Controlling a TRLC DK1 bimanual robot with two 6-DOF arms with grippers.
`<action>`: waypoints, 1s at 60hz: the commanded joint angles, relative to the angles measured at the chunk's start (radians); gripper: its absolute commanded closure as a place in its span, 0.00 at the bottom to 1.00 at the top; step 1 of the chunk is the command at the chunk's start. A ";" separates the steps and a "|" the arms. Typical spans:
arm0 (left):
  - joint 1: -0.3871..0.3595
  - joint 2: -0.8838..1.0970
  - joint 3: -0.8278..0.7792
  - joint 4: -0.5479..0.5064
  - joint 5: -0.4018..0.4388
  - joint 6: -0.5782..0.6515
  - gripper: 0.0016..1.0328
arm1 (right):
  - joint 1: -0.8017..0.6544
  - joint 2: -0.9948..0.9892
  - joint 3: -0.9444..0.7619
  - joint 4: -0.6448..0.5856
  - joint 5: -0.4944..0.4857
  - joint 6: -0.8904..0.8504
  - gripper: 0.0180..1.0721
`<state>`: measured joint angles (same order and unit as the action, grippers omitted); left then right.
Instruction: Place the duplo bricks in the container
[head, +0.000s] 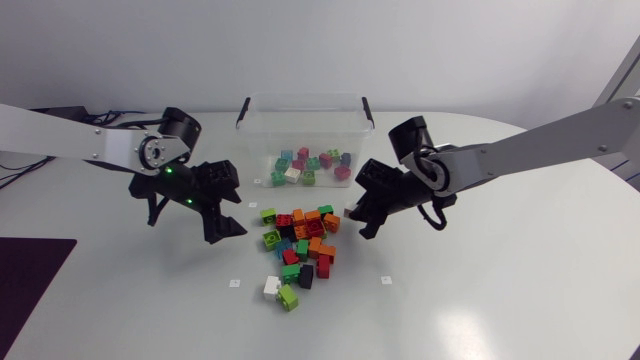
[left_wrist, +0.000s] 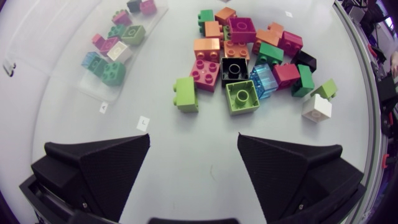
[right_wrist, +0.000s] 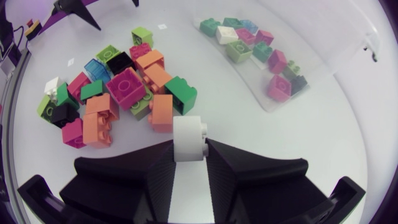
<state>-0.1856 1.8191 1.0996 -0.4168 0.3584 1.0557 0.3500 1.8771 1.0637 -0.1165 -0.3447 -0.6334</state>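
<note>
Left gripper (left_wrist: 194, 142), jaws wide and empty, hovers beside the loose brick pile (head: 300, 240), some nineteen pieces packed so close that a pinch could drag neighbours along. Behind it, one clear container (head: 300, 100) holds about eleven more. At right, the right gripper (right_wrist: 188, 150) clamps one white brick (right_wrist: 188, 135) by its lower end, a shallow hold that may slip crossing the wall.
</note>
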 joint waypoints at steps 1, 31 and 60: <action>-0.020 0.069 0.048 0.009 0.010 0.029 0.05 | -0.017 -0.073 -0.036 -0.029 -0.016 -0.022 0.84; -0.054 0.247 0.198 0.076 0.063 -0.049 0.06 | -0.080 -0.268 0.012 -0.129 -0.071 0.000 0.84; -0.089 0.342 0.315 -0.089 0.085 -0.095 0.72 | -0.095 -0.265 0.176 -0.064 -0.089 0.143 0.84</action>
<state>-0.2657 2.1162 1.3636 -0.4564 0.4374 0.9672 0.2596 1.6024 1.1927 -0.2001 -0.4236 -0.5301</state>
